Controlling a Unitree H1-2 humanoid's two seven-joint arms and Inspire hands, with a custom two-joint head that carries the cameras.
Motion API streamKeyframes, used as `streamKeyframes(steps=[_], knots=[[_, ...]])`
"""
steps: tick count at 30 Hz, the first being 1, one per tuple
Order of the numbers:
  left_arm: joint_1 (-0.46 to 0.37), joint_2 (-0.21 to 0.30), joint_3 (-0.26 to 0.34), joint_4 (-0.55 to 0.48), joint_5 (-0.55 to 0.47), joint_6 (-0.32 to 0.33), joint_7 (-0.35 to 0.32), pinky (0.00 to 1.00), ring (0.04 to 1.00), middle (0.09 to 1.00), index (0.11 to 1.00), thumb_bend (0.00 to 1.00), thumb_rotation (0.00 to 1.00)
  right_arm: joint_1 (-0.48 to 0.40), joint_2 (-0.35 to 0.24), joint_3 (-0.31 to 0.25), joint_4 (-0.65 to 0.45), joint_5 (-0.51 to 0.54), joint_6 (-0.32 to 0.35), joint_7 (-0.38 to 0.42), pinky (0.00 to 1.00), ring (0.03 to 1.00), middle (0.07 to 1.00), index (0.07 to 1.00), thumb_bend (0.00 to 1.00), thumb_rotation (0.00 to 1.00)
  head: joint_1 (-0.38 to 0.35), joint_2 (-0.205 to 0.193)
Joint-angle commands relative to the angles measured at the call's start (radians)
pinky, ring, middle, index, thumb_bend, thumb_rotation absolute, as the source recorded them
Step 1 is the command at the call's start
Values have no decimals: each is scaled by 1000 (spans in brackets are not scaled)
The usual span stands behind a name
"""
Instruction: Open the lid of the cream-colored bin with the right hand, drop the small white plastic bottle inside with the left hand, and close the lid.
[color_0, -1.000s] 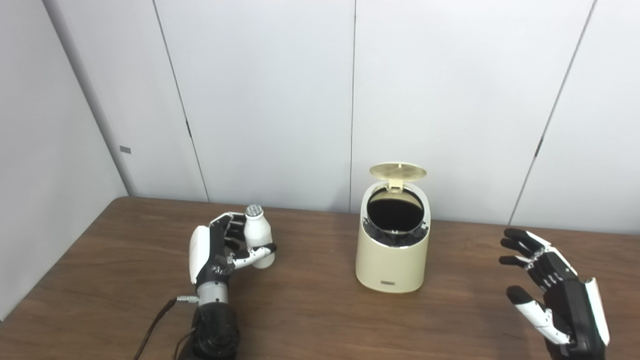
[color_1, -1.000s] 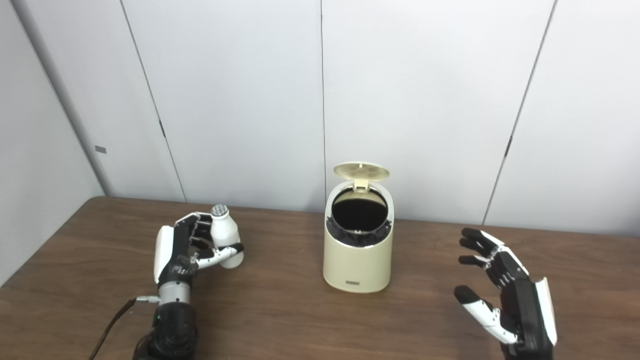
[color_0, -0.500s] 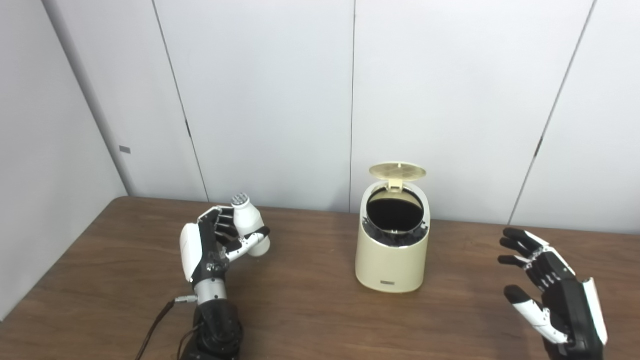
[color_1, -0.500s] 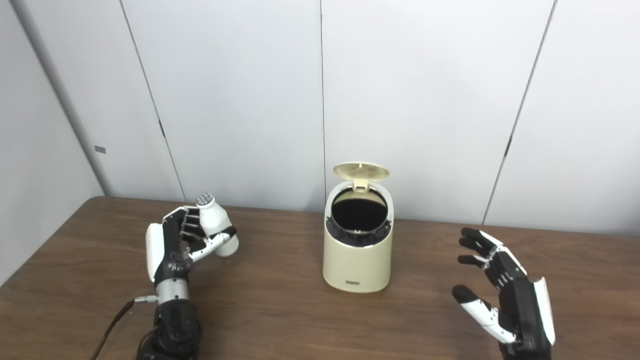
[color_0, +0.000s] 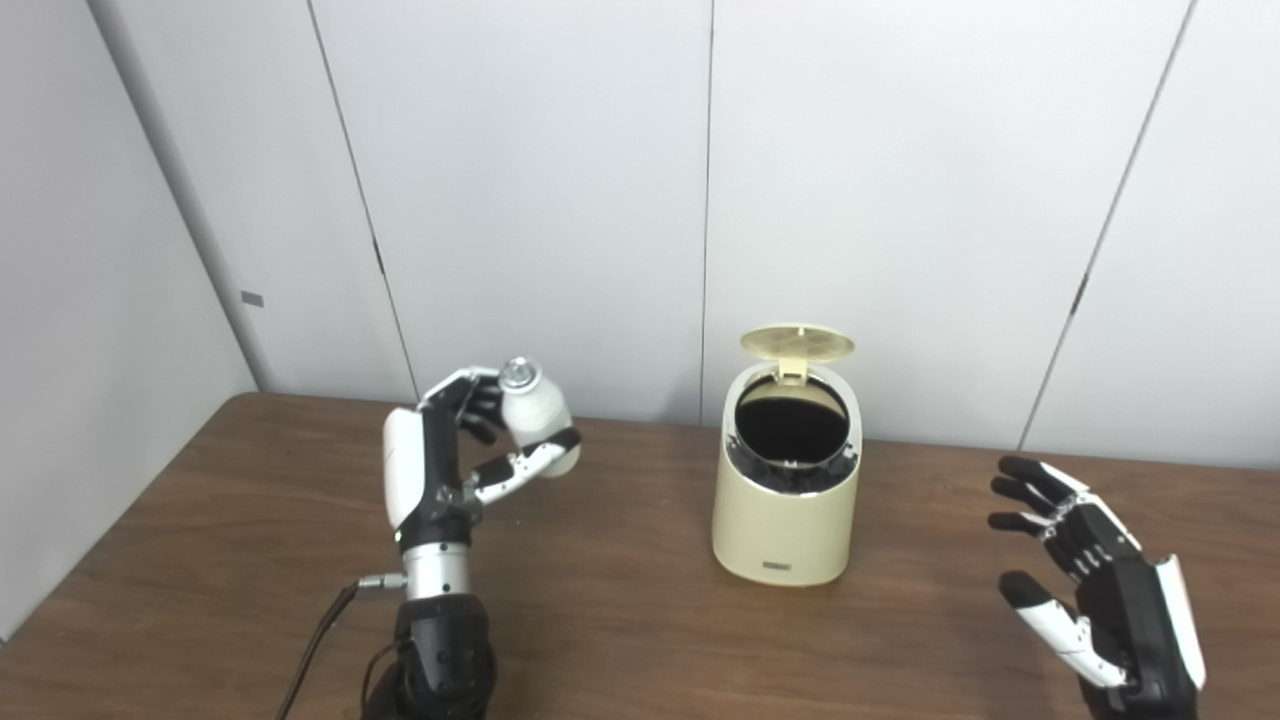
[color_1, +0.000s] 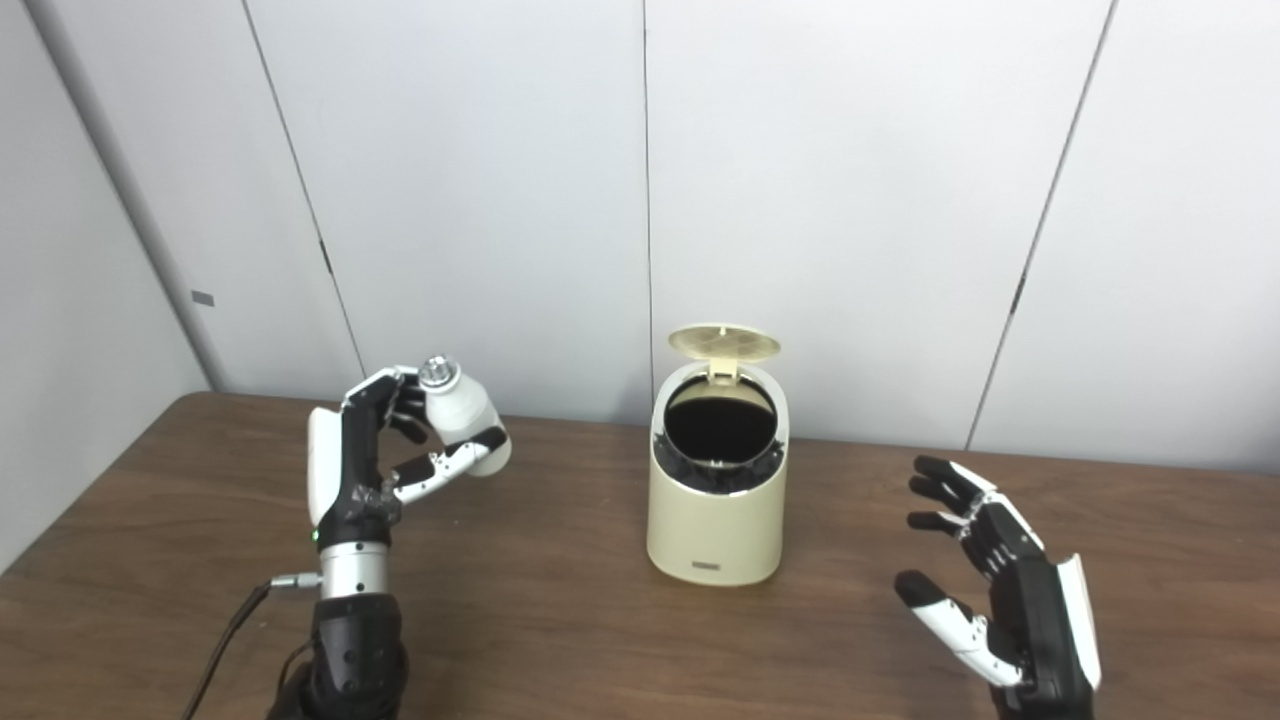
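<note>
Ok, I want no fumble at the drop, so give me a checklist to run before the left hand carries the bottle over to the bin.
1. Lid raised clear of the opening: ok, it stands up at the back.
2. Bottle held in the left hand: ok, the fingers wrap it, and it is tilted.
3. Bottle above the bin opening: not ok, it is off to the left.
4. Right hand out of the path: ok, open, right of the bin.
5. Bin interior free: cannot tell, it looks dark.
6. Bin upright on the table: ok.
</note>
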Motion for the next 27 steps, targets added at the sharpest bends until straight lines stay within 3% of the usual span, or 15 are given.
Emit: streamKeyframes(steps=[1, 5, 6, 8, 10, 16, 23, 27], knots=[[-25, 1, -10, -79, 29, -34, -12, 396, 504, 497, 441, 501, 0, -33, 2, 1, -29, -31, -26, -11, 702, 799, 805, 753, 668, 621, -7, -2], [-27, 3, -34, -138, 60, -72, -39, 523, 553, 491, 421, 495, 0, -44, 6, 2, -8, -53, -60, -22, 737, 819, 811, 757, 636, 624, -20, -11], [-28, 1, -41, -154, 62, -79, -48, 563, 513, 505, 428, 499, 0, -46, 6, 0, -4, -64, -64, -27, 753, 832, 816, 759, 638, 631, -24, -13], [-31, -1, -52, -171, 58, -108, -64, 682, 600, 502, 446, 517, 0, -49, 6, -2, 1, -87, -68, -39, 780, 858, 822, 765, 641, 668, -28, -14], [-34, -3, -55, -173, 54, -132, -73, 712, 620, 500, 452, 521, 0, -51, 8, -2, 2, -99, -68, -47, 786, 865, 823, 766, 641, 677, -34, -17], [-48, -14, -77, -187, 104, -183, -93, 968, 711, 479, 486, 523, 0, -53, 12, 0, 5, -128, -72, -67, 812, 877, 828, 777, 641, 713, -49, -21], [-76, -12, -122, -169, 216, -234, -94, 1000, 787, 461, 511, 522, 0, -61, 11, -6, 32, -132, -98, -82, 826, 884, 834, 780, 654, 718, -61, -26], [-92, -22, -137, -138, 292, -262, -50, 1000, 790, 460, 510, 523, 0, -61, 13, -4, 30, -122, -96, -80, 853, 894, 837, 768, 641, 701, -65, -29]])
